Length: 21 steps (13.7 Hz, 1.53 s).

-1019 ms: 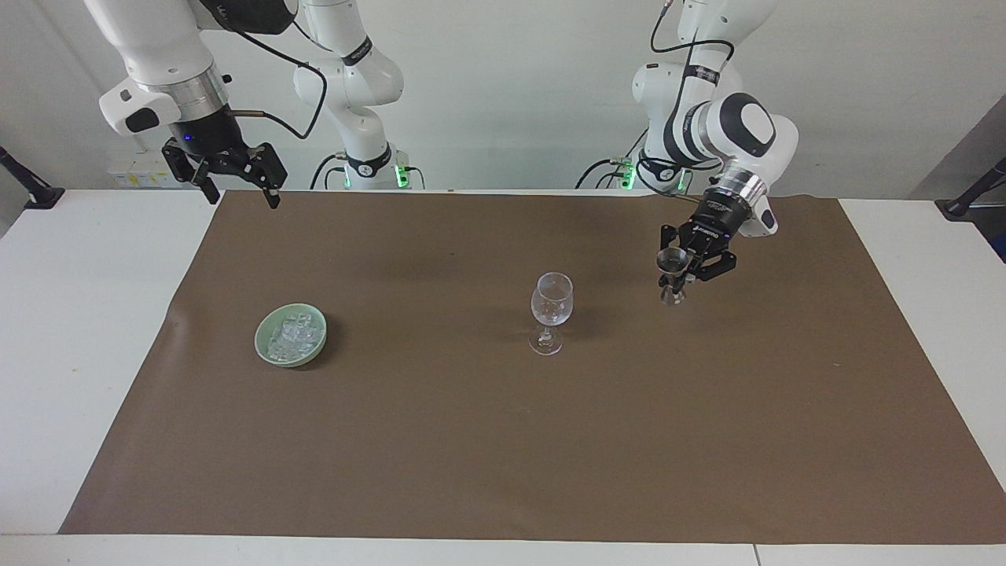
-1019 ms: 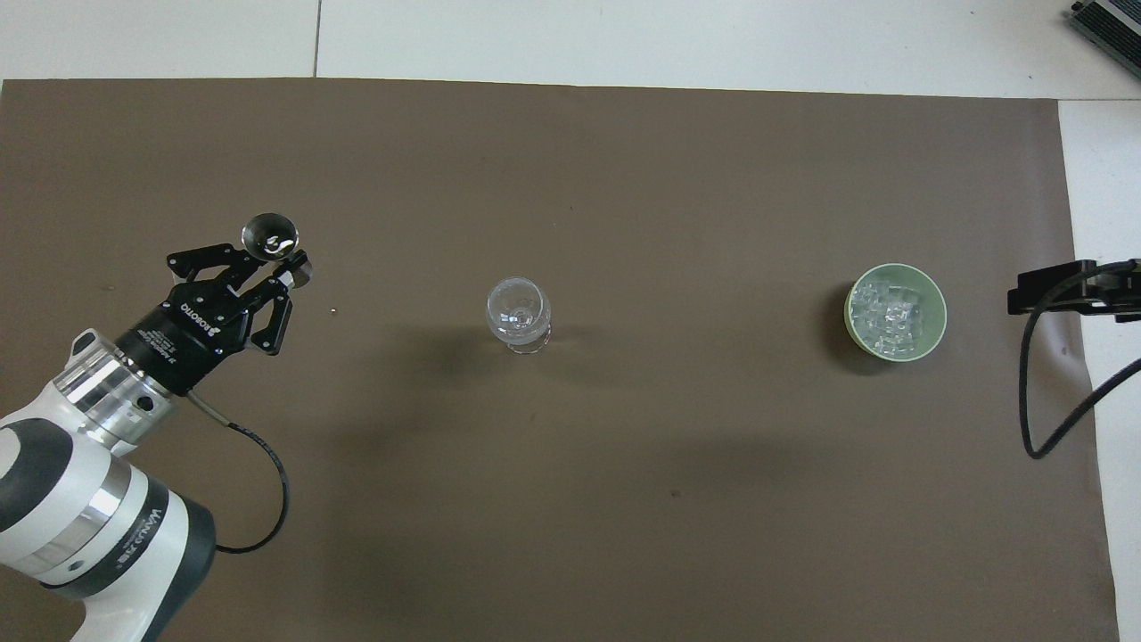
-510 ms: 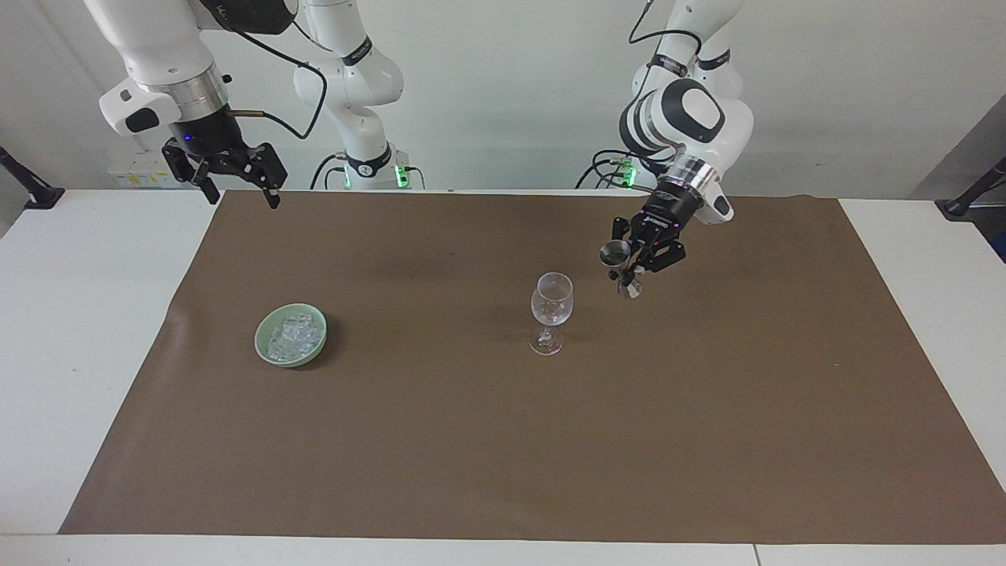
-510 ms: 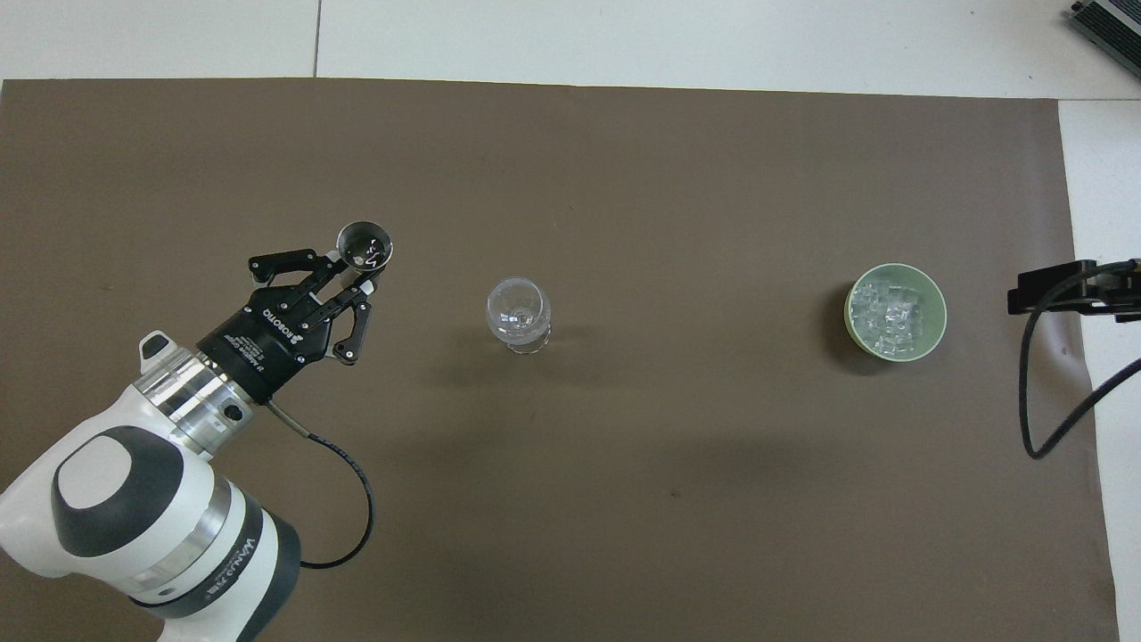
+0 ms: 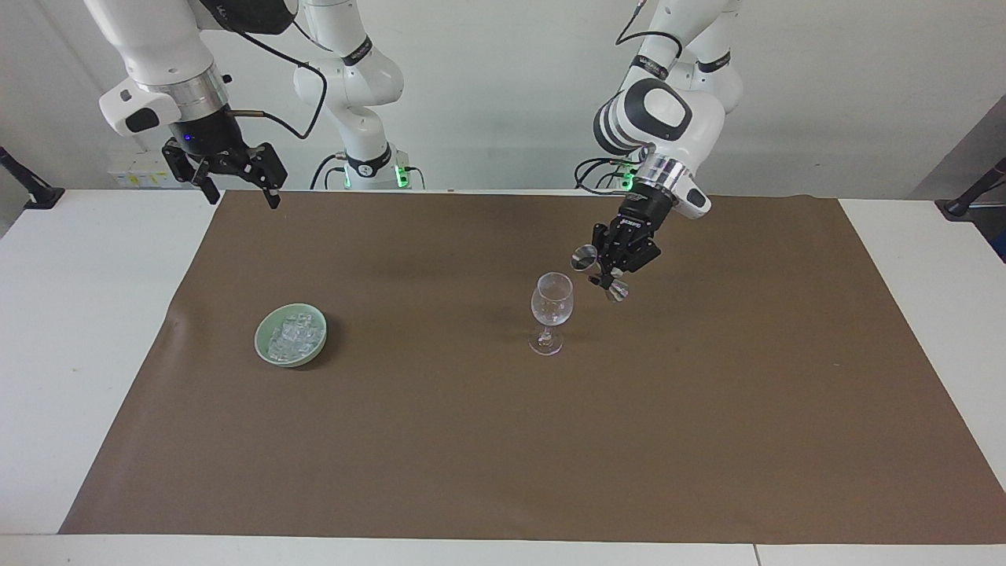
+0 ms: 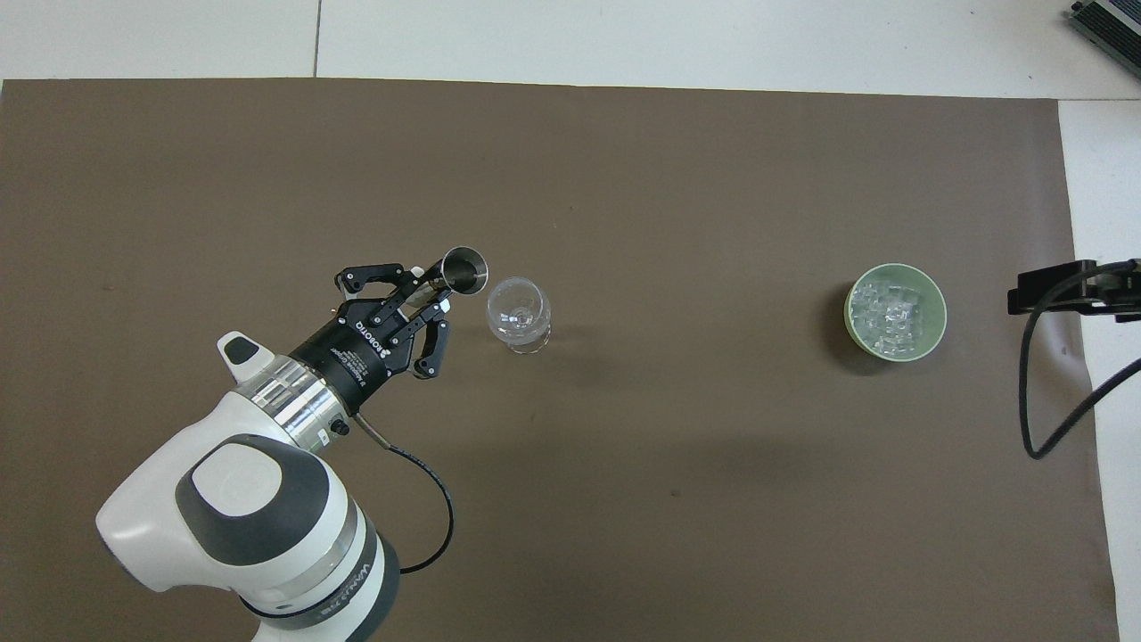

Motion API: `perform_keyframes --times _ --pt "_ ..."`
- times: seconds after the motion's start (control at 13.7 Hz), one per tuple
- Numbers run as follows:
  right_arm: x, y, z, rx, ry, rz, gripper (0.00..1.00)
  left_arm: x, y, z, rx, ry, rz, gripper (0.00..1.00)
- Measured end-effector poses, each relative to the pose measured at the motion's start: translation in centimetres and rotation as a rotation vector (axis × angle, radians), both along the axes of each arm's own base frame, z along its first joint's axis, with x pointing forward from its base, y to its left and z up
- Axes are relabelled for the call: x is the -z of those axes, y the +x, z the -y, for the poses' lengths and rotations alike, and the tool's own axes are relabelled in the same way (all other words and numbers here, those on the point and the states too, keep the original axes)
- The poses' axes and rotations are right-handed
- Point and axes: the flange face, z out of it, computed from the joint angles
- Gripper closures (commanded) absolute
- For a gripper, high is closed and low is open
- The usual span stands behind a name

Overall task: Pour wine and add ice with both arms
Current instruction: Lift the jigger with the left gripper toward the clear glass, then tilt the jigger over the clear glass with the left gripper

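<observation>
the left gripper (image 5: 611,271) (image 6: 426,294) is clenched around the narrow waist of a small metal jigger (image 5: 599,272) (image 6: 450,276), a double-ended measuring cup with a cone at each end. the jigger is tipped well off upright: its long axis runs slantwise, one open mouth raised and turned toward the wine glass (image 5: 552,311) (image 6: 518,314), the other cone lower and pointing away from the glass toward the left arm's end of the table. in the overhead view the raised mouth shows as a shiny ring just beside the glass's rim, apart from it. in the facing view the jigger hangs in the air beside the glass's bowl, a little above its rim, not touching it.

the wine glass stands upright on the brown mat (image 5: 503,440) (image 6: 624,178), clear, with a rounded bowl, short stem and round foot; whether anything is in the bowl cannot be told.

well apart from the wine glass, toward the right arm's end of the table, a pale green bowl (image 5: 264,351) (image 6: 936,330) sits on the mat. it holds the ice (image 5: 295,334) (image 6: 887,314), a heap of small clear glassy cubes.

the right gripper (image 5: 240,191) waits in the air over the mat's edge at the right arm's end, well apart from the wine glass, its fingers spread and holding nothing. in the overhead view only its black tip (image 6: 1043,287) shows at the edge, past the green bowl from the glass.
</observation>
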Motion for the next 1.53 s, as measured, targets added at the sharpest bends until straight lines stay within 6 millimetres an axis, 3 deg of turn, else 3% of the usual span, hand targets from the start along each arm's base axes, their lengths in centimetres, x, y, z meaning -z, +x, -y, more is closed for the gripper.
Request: perform_keyframes --times 0.29,1.53 --pt "0.0 0.0 0.0 0.0 0.0 0.0 0.0 -0.2 -0.1 1.3 0.052 0.12 0.066 1.0" --pt "0.0 0.0 0.0 0.0 0.0 0.0 0.0 -0.6 -1.1 3.1 0.119 0.553 0.223 1.0"
